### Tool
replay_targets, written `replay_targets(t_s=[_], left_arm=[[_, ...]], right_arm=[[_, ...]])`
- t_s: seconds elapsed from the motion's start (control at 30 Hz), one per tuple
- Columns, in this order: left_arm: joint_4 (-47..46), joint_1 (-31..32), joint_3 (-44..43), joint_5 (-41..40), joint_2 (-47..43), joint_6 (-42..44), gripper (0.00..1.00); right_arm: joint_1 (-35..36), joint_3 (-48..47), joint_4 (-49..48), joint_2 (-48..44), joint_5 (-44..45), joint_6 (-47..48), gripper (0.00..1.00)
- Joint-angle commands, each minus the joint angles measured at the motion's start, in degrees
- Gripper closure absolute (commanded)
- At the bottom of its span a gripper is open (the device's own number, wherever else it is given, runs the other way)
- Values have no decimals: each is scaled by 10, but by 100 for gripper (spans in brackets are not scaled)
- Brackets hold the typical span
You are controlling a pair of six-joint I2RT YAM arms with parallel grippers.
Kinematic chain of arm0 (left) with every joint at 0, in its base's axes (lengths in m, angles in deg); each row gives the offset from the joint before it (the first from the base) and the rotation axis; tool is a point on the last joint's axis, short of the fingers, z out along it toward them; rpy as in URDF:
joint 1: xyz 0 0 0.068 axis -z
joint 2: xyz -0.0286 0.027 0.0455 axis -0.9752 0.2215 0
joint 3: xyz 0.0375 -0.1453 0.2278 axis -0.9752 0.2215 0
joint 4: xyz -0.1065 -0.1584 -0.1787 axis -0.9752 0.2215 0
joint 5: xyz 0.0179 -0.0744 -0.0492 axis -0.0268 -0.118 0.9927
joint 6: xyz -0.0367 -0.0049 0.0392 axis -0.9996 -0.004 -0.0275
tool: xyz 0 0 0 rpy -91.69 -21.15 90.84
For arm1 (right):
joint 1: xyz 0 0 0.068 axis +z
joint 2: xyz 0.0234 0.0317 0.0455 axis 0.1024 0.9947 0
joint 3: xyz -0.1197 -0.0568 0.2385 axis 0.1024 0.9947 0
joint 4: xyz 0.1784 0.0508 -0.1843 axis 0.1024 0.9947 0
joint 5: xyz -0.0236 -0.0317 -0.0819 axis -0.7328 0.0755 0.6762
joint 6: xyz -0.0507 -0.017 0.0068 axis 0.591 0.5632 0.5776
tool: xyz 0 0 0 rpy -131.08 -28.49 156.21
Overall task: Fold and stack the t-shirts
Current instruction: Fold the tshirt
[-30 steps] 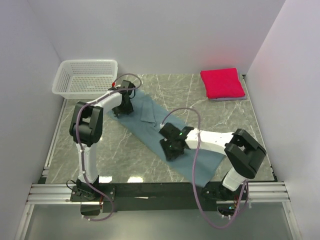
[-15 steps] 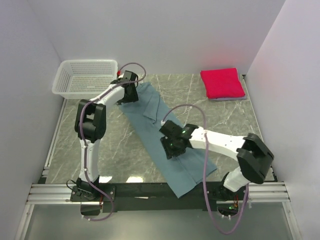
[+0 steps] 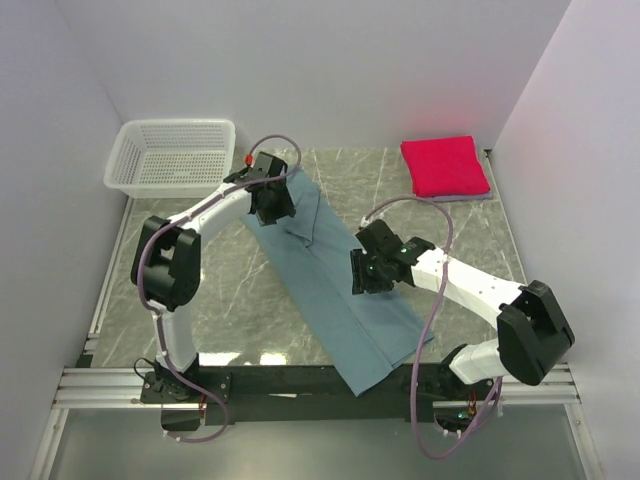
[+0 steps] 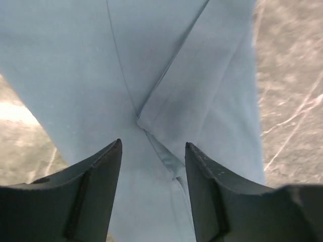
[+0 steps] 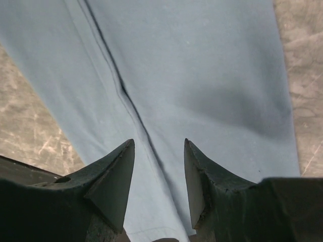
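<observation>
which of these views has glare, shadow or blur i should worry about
Top external: sharp and evenly lit, pale reflections on the marble table near the front edge. Left wrist: the teal shirt is crisp, a washed-out patch on the table at left. Right wrist: a soft shadow lies on the shirt right of centre.

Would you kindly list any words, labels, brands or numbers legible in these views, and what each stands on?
None: no readable text shows on the teal t-shirt, the pink t-shirt, the white basket or the table.
</observation>
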Motion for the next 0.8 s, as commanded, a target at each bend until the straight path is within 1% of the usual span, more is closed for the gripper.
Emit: replay_targets(t_s=[0.0,0.2,0.27,0.4,0.43,0.6,0.77], left_arm=[[-17,-3,6,29,17,-32,43],[-20,-2,-3,30,57,-38,50],[-19,-2,-3,28,68,-41,55],[-20,-1,-3,28,81,-45,57],[-23,-1,-3,24,82,-46,60],[-19,-1,-13,21,92,-47,61],[-23,-2,-10,22,92,-51,66]], right_arm=[[-10,18,-32,-21,-14,1,49],[-20,33,-42,-28,-22,5,49],[-25,36,-44,-31,-24,6,49],[-29,45,-46,-35,-25,8,49],[-30,47,-48,-36,-27,10,49],[-33,55,-51,-35,-37,14,49],[-35,58,-53,-36,-40,17,49]])
